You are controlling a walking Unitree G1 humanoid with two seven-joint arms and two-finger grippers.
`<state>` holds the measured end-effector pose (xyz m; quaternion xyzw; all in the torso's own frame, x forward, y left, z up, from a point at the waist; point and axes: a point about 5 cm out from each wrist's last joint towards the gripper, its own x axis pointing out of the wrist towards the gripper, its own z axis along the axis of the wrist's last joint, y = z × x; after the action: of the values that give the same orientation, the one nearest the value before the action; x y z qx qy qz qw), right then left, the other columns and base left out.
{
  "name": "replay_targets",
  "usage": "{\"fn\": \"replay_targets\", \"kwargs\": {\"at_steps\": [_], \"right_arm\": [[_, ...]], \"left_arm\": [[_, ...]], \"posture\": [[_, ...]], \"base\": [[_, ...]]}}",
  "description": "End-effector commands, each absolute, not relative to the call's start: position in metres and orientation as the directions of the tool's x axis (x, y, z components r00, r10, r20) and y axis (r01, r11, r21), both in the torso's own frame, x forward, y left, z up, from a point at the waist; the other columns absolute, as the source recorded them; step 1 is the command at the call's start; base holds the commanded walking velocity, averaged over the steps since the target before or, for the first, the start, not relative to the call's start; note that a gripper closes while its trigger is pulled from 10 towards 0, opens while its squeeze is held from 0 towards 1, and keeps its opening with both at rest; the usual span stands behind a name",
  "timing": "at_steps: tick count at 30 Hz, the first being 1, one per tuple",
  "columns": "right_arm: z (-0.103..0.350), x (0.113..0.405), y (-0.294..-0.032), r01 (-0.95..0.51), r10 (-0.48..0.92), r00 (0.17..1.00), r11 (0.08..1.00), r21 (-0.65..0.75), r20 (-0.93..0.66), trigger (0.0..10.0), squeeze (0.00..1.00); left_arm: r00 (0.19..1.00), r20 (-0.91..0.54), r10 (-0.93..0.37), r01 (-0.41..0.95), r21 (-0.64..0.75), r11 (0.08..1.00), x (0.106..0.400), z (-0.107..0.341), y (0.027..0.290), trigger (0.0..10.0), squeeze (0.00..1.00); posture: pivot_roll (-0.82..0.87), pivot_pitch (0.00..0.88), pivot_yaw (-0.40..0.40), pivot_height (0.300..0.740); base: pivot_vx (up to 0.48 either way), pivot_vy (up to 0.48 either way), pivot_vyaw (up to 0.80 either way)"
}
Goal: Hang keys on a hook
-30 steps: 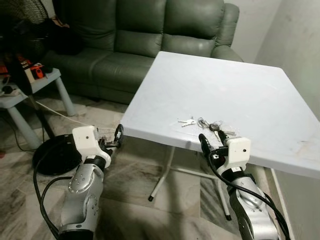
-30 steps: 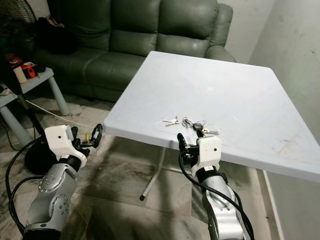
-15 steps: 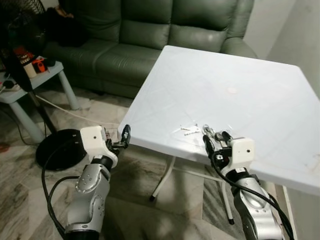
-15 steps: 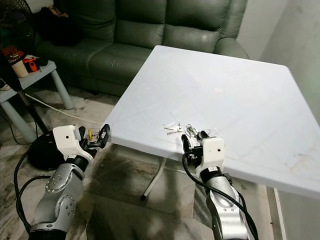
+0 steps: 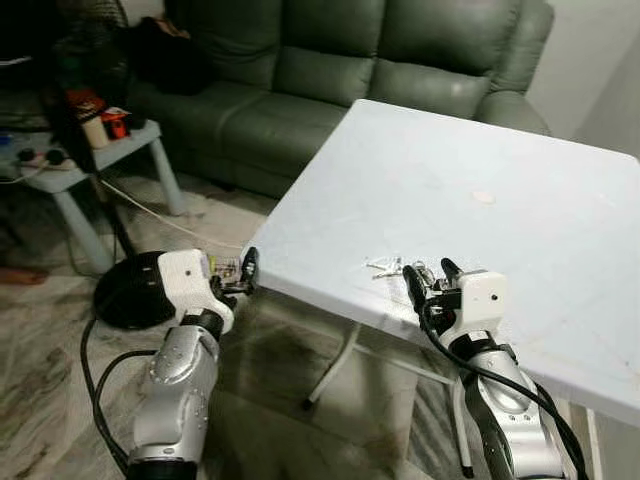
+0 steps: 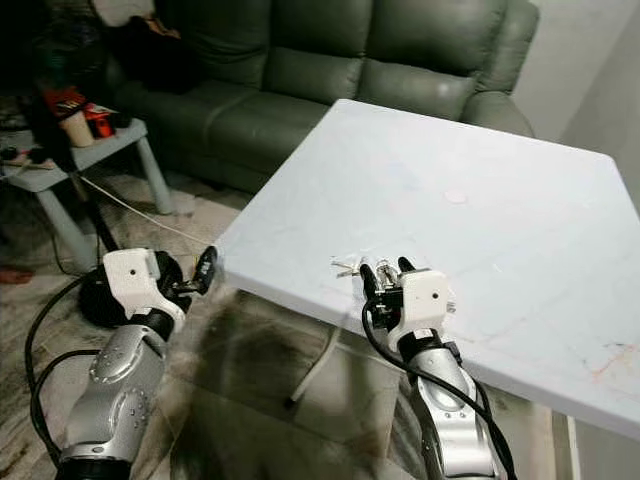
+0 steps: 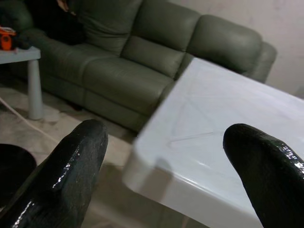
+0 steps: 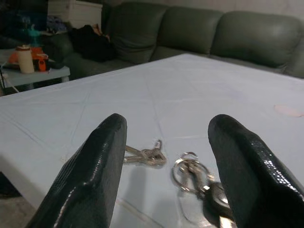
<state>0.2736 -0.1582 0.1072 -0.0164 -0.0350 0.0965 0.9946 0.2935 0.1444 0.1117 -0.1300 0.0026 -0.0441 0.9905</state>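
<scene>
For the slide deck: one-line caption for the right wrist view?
Open right gripper poised over silver keys on white table.

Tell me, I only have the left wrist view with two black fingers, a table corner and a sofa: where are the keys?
Observer: The keys lie on the white table near its front edge, just ahead of the right gripper.
Operator: Is that gripper ready to take them?
Observer: Its fingers are spread open above the tabletop, holding nothing.
Operator: One bunch or separate pieces?
Observer: A ring with a dark fob, and silver keys lying beside it.
</scene>
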Motion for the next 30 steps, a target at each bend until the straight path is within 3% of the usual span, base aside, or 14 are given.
{"fn": "replay_targets", "kwargs": {"at_steps": [1,7,30], "right_arm": [[0.1099,0.2739,-0.1628,-0.183,0.186,0.980,0.982,-0.050,0.072,10.0,0.00],[0.1085,0.2735,-0.1623,-0.205,0.207,0.977,0.978,-0.035,0.054,10.0,0.00],[0.1053,0.2746,-0.1615,-0.215,0.215,0.976,0.976,-0.033,0.020,10.0,0.00]], "left_arm": [[0.994,0.014,-0.110,0.110,-0.250,0.962,0.2953,0.1138,0.1380,10.0,0.00],[0.992,0.019,-0.123,0.124,-0.248,0.961,0.2939,0.1134,0.1353,10.0,0.00],[0.989,0.020,-0.150,0.150,-0.249,0.957,0.2932,0.1123,0.1314,10.0,0.00]], "posture": [[0.00,0.000,-0.052,0.715],[0.00,0.000,-0.053,0.715],[0.00,0.000,-0.056,0.715]], "base": [[0.000,0.000,0.00],[0.000,0.000,0.00],[0.000,0.000,-0.77]]}}
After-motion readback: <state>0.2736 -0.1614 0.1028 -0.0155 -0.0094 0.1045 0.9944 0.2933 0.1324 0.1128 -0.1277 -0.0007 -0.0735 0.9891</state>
